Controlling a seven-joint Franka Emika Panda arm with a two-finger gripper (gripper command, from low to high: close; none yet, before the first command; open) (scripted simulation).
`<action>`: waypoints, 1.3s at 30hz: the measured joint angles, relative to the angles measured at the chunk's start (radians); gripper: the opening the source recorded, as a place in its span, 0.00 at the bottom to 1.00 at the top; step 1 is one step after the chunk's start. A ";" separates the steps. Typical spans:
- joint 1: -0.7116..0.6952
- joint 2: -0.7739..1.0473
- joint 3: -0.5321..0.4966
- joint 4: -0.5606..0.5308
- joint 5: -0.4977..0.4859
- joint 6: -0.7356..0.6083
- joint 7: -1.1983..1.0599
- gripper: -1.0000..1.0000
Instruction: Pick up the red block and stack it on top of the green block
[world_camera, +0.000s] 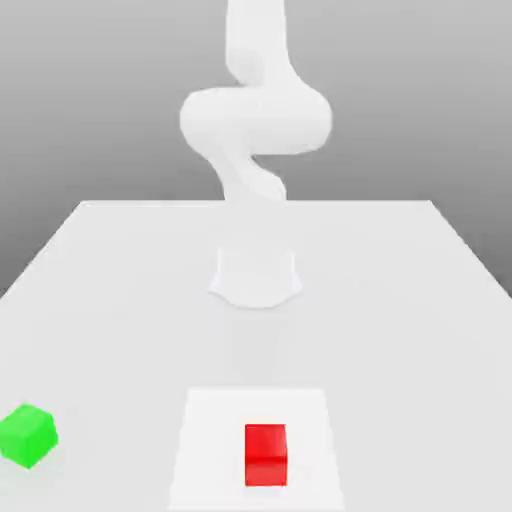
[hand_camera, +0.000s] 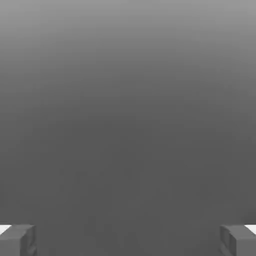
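White tabletop (world_camera: 110, 300) under a plain grey backdrop, two small cubes near its front edge.

Standing at the table's far side, the smooth white robot arm (world_camera: 255, 120) rises from its round base and curls over. Its gripper (hand_camera: 128, 240) has the two grey fingertips (hand_camera: 17, 240) spread wide apart with nothing between them. A small red cube-shaped block (world_camera: 266, 455) sits on a paler square patch (world_camera: 210, 440) near the front centre. Well apart, toward the exterior view's left, a small green cube-shaped block (world_camera: 27, 435) rests on the bare surface, turned slightly askew.
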 joint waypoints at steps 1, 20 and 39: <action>0.000 0.039 0.001 -0.012 -0.001 0.018 0.001 0.50; 0.011 0.731 0.009 -0.222 -0.006 0.330 0.007 0.50; 0.011 0.950 0.011 -0.242 -0.009 0.470 0.009 0.00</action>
